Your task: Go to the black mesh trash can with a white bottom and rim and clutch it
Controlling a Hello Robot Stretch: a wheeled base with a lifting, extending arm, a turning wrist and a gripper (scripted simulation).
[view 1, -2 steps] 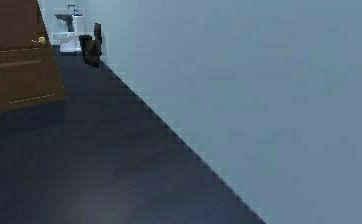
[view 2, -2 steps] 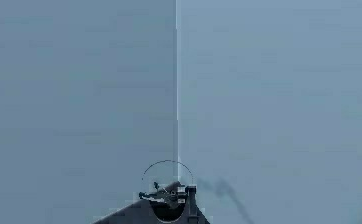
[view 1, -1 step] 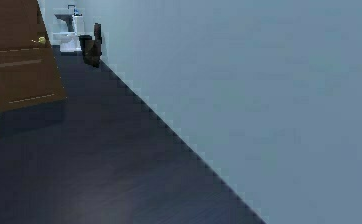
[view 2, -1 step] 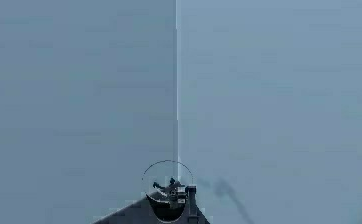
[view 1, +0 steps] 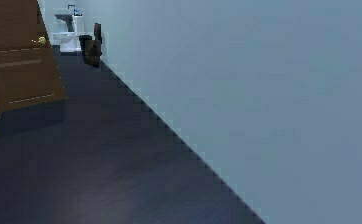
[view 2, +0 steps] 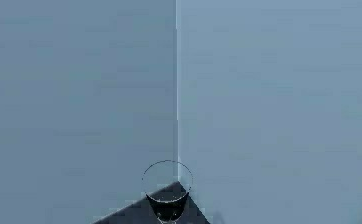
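No trash can at the wall corner; whether my gripper is spread or pressed together I cannot tell.
In the arm side view my gripper shows in front of a wedge of dark floor [view 2: 129, 216] at the bottom edge, just left of the middle, at the foot of the corner where two pale grey-blue walls [view 2: 79, 80] meet. Its outline is a thin ring and its lower part is dark. In the forward view the dark floor runs along a pale wall on the right. A brown door [view 1: 24, 60] stands at the left. Far off at the top left are a white toilet [view 1: 67, 36] and, beside it, a small dark thing [view 1: 90, 48] by the wall that I cannot name.
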